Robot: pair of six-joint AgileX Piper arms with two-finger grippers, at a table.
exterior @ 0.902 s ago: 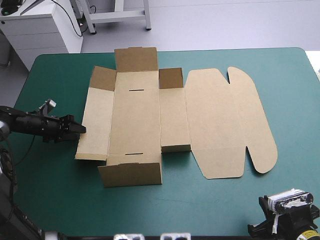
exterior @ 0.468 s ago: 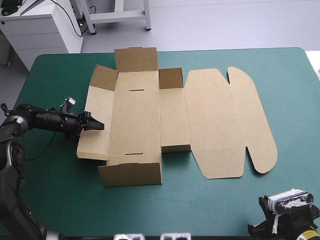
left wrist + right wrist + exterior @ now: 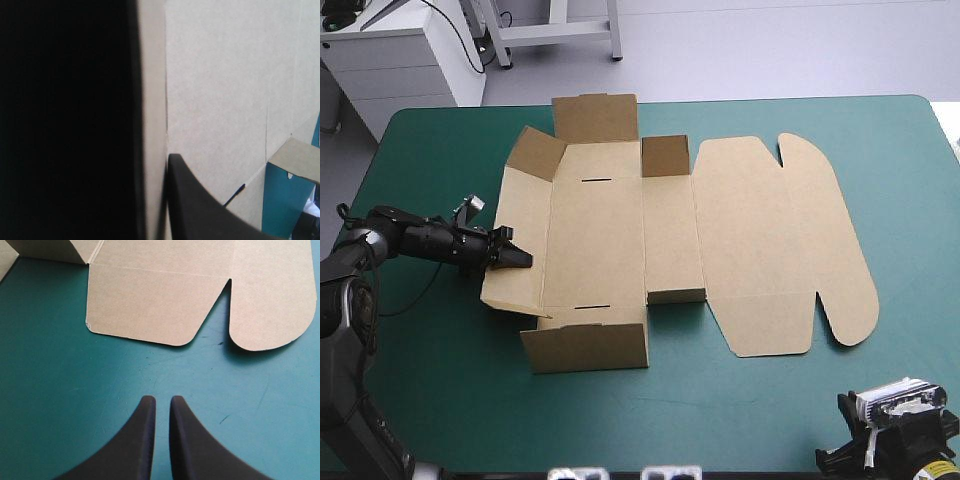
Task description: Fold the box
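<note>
The brown box (image 3: 670, 240) lies as a cut sheet in the middle of the table, its lid with two rounded flaps spread flat to the right. Its left wall (image 3: 520, 235) tilts up off the cover, and small end flaps stand raised at the far and near sides. My left gripper (image 3: 517, 258) reaches in from the left, shut on that wall's outer edge. In the left wrist view one black finger (image 3: 200, 210) lies on the board (image 3: 225, 90), with the sheet's edge beside it. My right gripper (image 3: 162, 402) is shut over bare cover, short of the lid (image 3: 200, 285).
The right arm (image 3: 895, 435) rests at the table's near right corner. The teal-green cover (image 3: 440, 370) stretches wide along the near side and to the left of the box. A white cabinet (image 3: 400, 60) stands beyond the far left corner.
My left gripper has moved right onto the box's left wall and taken hold; the wall has risen off the cover and the sheet has shifted slightly right. The right arm has not moved.
</note>
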